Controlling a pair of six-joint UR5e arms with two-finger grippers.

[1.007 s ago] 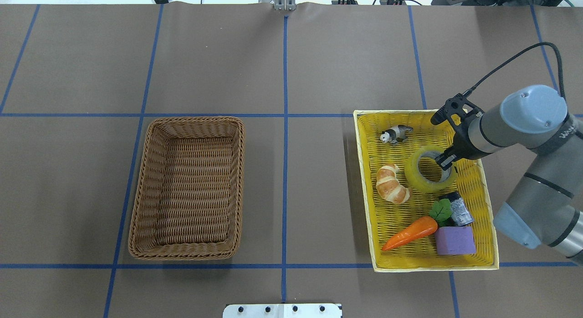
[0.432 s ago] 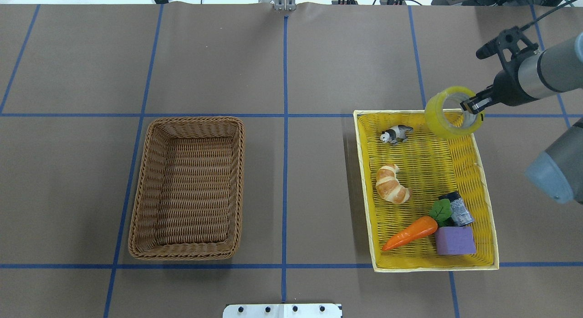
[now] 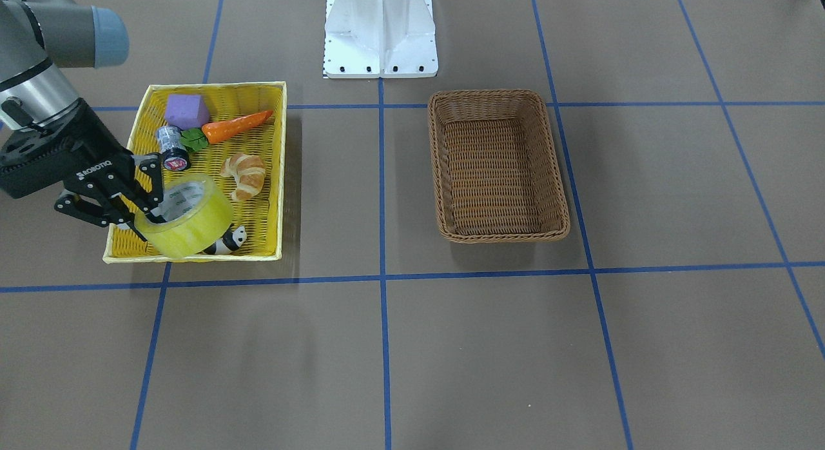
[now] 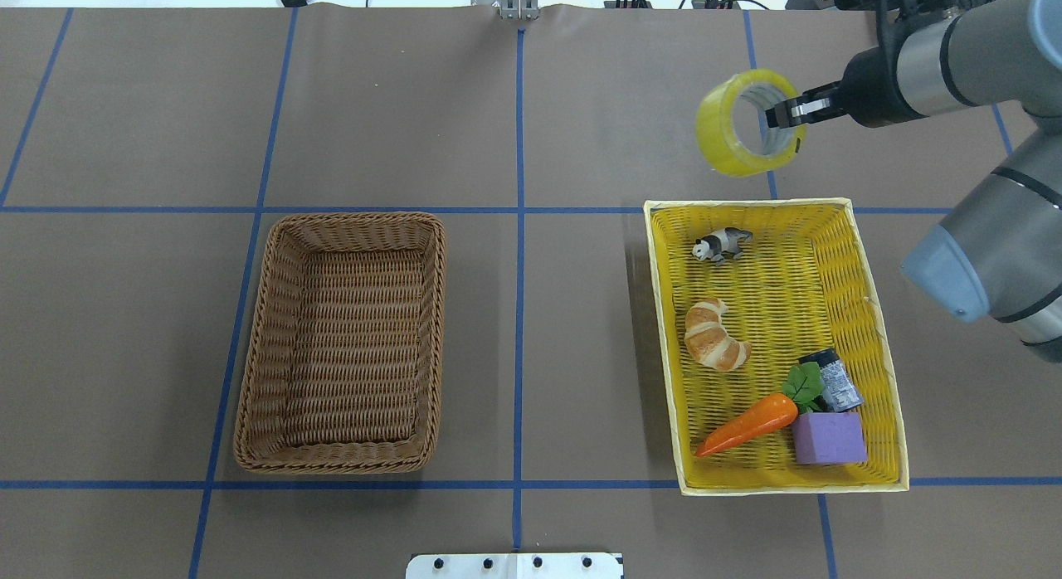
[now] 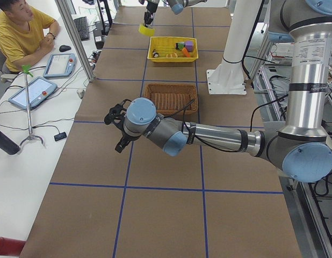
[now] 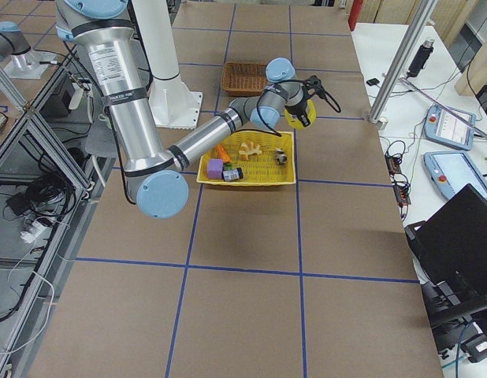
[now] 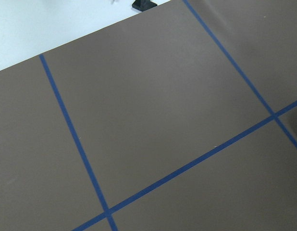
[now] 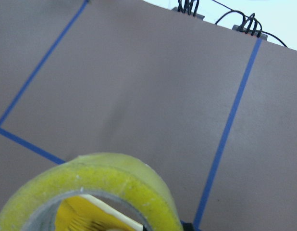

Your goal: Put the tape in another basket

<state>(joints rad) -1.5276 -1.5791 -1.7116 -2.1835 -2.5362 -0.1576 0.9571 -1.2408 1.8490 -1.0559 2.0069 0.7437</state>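
My right gripper [image 4: 782, 114] is shut on the wall of the yellow tape [image 4: 720, 135], one finger inside the core. It holds the roll high in the air, tilted, over the far edge of the yellow basket [image 4: 664, 330]. The tape also shows in the front view [image 3: 193, 229] and fills the bottom of the right wrist view [image 8: 105, 175]. The brown wicker basket [image 4: 257, 313] lies empty on the left half of the table. My left gripper [image 5: 113, 126] shows only in the exterior left view, above the table short of the brown basket; it is open.
The yellow basket holds a toy panda [image 4: 720, 244], a croissant [image 4: 713, 337], a carrot [image 4: 747, 425], a purple block [image 4: 827, 438] and a small silver-black cylinder [image 4: 834, 381]. An operator [image 5: 21, 32] sits at the side desk.
My right gripper has lifted the tape out of the yellow basket and carried it up, away from the robot and a little to the left. The other items have not moved.
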